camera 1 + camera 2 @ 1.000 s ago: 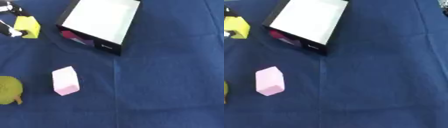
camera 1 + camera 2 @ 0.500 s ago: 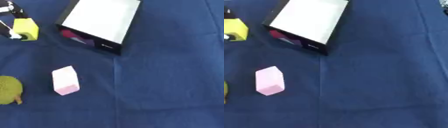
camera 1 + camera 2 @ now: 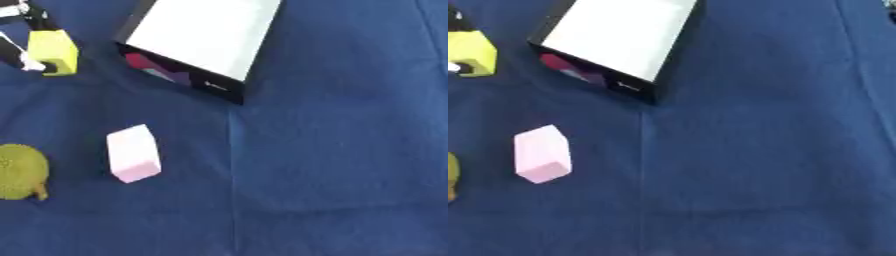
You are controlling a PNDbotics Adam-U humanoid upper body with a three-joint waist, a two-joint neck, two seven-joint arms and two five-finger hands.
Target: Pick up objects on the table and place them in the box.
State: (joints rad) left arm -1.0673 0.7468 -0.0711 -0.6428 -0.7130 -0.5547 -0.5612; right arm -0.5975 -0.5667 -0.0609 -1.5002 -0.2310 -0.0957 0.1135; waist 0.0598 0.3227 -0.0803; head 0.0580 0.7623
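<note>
The box [image 3: 203, 37] lies near the top of the blue-covered tabletop [image 3: 341, 150], its pale inside facing up and its dark side wall, with a pink and purple print, turned toward the robot. That open top makes it ready to take things dropped from above.

Left of the box, the left hand [image 3: 26, 35] shows only as a few black and white fingers at the picture's upper left corner. They are closing on a yellow block [image 3: 52, 52], one dark finger at its top and a white one at its lower side, and the block is not yet being carried to the box. Whether it still touches the cloth cannot be told.

Below and left of the box, well apart from it, a pink block [image 3: 133, 153] lies tilted on the cloth. Farther left, a green bumpy fruit [image 3: 19, 171] sits at the picture's edge. Both wait their turn. The right hand shows in neither view.
</note>
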